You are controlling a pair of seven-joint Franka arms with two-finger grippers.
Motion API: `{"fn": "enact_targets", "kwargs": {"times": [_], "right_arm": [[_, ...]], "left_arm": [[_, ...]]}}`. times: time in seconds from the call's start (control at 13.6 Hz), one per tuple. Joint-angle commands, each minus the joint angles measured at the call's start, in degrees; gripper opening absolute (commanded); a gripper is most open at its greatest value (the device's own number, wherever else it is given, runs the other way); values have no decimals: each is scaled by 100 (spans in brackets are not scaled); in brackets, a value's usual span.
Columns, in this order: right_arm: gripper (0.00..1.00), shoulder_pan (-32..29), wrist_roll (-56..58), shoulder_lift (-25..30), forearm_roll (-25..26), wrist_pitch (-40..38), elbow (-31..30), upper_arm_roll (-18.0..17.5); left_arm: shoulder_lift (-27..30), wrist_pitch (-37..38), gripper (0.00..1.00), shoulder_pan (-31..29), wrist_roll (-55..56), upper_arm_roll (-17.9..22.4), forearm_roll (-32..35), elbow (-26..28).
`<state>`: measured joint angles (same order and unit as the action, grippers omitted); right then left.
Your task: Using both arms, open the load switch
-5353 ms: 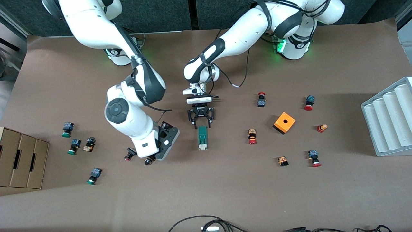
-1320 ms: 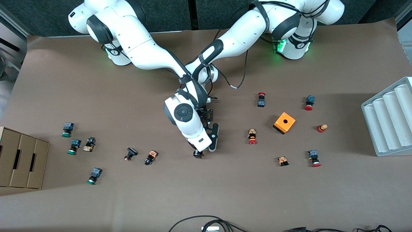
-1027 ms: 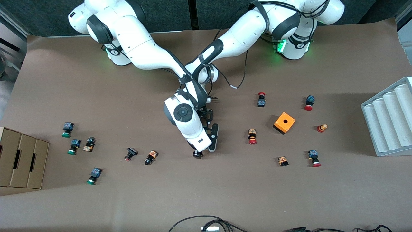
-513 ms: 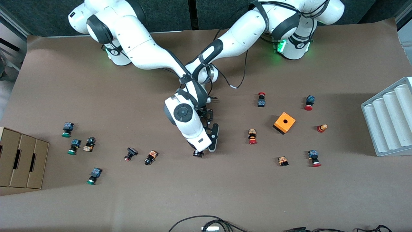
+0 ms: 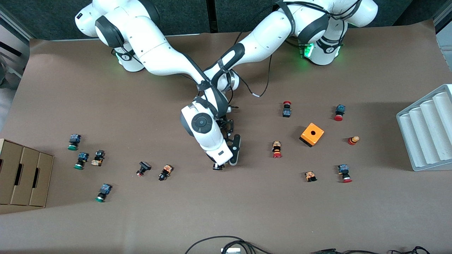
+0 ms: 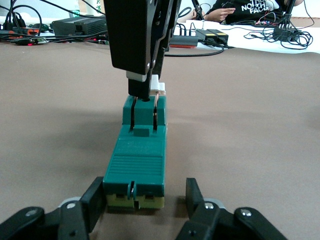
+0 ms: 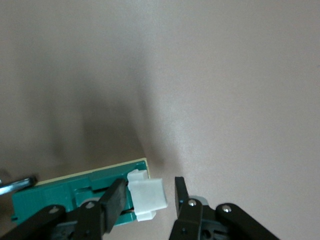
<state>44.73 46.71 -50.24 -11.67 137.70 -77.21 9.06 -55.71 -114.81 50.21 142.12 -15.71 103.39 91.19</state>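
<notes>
The right gripper (image 7: 147, 200) jaws are straddling the white end piece (image 7: 147, 199) of the slim dark-green load switch (image 6: 138, 162) mid-worktop; the left gripper (image 6: 145, 202) jaws are loosely around its opposite end. In the front view, the right arm (image 5: 208, 135) is hiding the switch; small capped buttons (image 5: 276, 149) are lying well apart.

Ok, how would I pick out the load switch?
Mid-table, where both arms meet, the load switch lies between the left gripper and right gripper. It's a slim dark-green block with a white end piece, longer than the scattered red- and green-capped buttons.
</notes>
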Motion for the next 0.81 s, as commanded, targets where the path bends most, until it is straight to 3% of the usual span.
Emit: {"fn": "enact_targets", "kwargs": {"times": [0.0, 0.73], "right_arm": [[48, 27, 75, -56, -98, 169, -22, 105], [42, 27, 66, 102, -81, 64, -250, 105]], "left_arm": [[-169, 29, 72, 76, 87, 41, 15, -102], [-177, 29, 72, 76, 79, 41, 24, -119]]}}
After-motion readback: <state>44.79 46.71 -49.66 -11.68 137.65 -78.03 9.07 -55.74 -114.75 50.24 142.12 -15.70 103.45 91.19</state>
